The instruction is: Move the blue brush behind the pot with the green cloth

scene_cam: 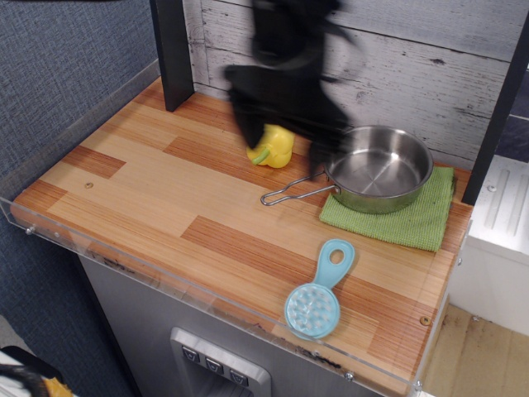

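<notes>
The blue brush (318,295) lies flat near the front edge of my bench (149,186), bristles up, its holed handle pointing back toward the green cloth (397,221). The pot (378,169) sits upright on that cloth, empty, wire handle reaching left.

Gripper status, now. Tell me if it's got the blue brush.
Gripper: motion-blurred, but open. It holds nothing visible; the blue brush lies free on the table's front edge.
</notes>
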You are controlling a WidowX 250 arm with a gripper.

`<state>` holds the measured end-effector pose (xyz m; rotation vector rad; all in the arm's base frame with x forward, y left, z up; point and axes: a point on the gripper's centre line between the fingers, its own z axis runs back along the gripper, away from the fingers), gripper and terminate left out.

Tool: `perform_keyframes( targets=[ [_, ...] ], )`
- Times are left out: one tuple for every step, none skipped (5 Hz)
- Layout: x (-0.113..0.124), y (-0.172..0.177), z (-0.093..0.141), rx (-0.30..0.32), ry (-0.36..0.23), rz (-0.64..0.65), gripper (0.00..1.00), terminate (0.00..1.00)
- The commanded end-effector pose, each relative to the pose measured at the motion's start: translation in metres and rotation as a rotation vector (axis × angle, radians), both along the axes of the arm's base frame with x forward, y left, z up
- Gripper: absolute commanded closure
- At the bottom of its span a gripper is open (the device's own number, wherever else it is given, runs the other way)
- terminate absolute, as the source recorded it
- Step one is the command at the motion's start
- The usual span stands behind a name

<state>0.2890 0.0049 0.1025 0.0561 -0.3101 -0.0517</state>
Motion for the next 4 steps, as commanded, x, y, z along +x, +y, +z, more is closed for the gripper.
perform_keyframes(
  targets=[
    [0.025,0.084,-0.018,-0.162,0.076,0.065,0.00,0.00],
    [0.028,0.085,-0.013,-0.169,0.102,0.041,0.00,0.00],
    [0.028,0.075,-0.007,-0.114,0.111,0.014,0.00,0.00],
    [0.027,0.069,-0.004,-0.074,0.117,0.013,0.00,0.00]
  ],
)
